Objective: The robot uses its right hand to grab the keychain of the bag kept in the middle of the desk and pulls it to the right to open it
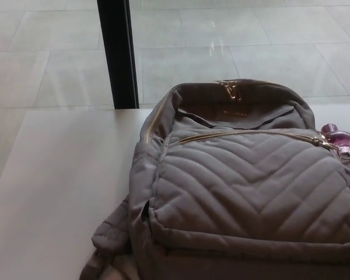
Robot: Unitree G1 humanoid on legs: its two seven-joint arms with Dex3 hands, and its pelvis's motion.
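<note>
place: indoor hall or lobby | evidence: tiled floor, black pillar, white desk
</note>
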